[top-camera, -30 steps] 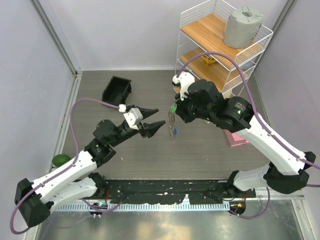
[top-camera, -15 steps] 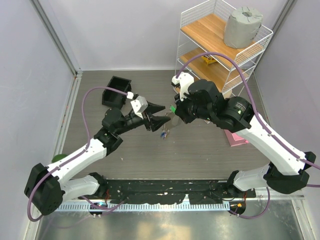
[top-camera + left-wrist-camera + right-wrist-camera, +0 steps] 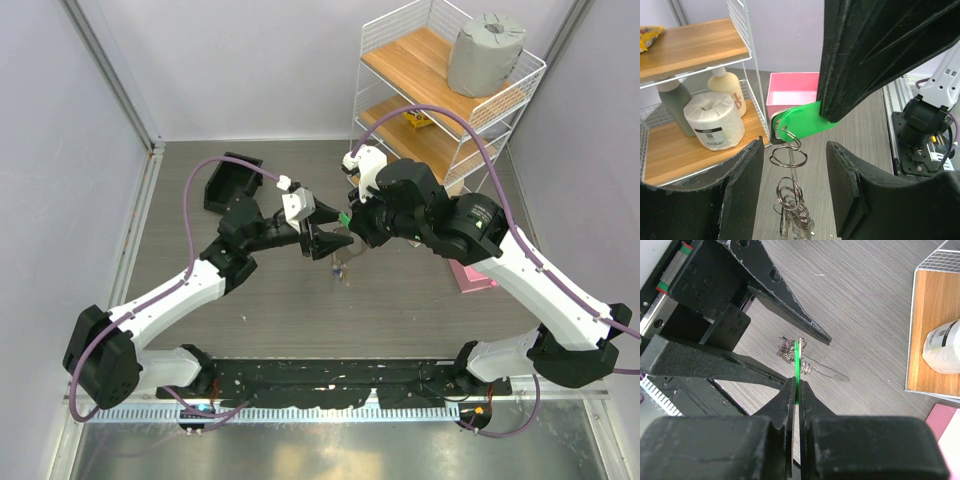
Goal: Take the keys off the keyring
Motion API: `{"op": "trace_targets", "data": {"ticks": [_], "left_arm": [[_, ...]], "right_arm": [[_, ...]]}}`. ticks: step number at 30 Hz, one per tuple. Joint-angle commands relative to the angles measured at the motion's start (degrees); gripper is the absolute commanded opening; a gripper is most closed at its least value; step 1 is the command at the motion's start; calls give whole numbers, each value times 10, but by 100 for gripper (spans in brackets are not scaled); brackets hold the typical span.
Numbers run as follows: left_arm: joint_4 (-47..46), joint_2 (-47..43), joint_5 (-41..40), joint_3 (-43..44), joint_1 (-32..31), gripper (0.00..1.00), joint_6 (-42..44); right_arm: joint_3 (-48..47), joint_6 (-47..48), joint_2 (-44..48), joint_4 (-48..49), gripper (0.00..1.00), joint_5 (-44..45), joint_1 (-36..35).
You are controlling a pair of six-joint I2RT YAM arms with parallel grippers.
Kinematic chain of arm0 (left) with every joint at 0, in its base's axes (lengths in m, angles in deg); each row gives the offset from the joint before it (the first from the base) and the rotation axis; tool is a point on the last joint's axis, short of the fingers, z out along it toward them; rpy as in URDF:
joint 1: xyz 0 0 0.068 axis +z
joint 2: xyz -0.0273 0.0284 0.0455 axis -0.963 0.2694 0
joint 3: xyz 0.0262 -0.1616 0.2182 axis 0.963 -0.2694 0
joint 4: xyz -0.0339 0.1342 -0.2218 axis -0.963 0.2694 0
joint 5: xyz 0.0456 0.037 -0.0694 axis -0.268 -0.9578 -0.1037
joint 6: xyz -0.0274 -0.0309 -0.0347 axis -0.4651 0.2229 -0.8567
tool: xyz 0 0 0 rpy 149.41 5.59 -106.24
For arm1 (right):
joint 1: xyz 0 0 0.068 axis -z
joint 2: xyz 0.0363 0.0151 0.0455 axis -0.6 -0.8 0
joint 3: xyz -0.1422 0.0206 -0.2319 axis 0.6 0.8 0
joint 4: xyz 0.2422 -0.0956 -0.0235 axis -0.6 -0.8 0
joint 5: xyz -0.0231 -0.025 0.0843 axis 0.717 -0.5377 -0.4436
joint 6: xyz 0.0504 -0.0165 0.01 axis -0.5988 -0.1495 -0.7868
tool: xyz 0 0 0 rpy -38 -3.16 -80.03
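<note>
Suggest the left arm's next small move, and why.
Probably close the left gripper on the ring chain. Its open jaws straddle that chain, which hangs below the green tab pinched in the right gripper. A grip there would likely steady the chain for working a key off.

Bin (image 3: pixel 232 180) at table (image 3: pixel 400 320) far-left. Rack (image 3: pixel 455 150) in far-right corner; roll (image 3: pixel 485 52) on its top shelf, box (image 3: pixel 470 275) beside its near foot. Keyring (image 3: pixel 788 159) hangs over table centre, between left gripper (image 3: pixel 795 175) and right gripper (image 3: pixel 796 390).
</note>
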Motion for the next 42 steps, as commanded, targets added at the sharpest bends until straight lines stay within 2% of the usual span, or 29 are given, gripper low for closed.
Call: {"op": "trace_targets", "data": {"ticks": [1, 7, 11, 20, 26, 33, 42], "left_arm": [[3, -4, -35, 7, 0, 57, 4], [-38, -7, -34, -14, 0, 56, -19], [-41, -1, -19, -11, 0, 47, -25], [-54, -22, 8, -27, 0, 36, 0], [-69, -23, 22, -37, 0, 24, -2], [-85, -40, 15, -54, 0, 0, -3], [-86, -60, 9, -73, 1, 0, -1]], "right_arm": [[-28, 9, 13, 24, 5, -5, -2], [-23, 9, 12, 24, 5, -8, -3], [-24, 9, 14, 25, 5, -8, -3], [-20, 10, 16, 24, 5, -1, -3], [-18, 13, 19, 20, 5, 12, -3], [-16, 12, 21, 15, 5, 34, -3], [-15, 15, 25, 5, 5, 54, -3]]}}
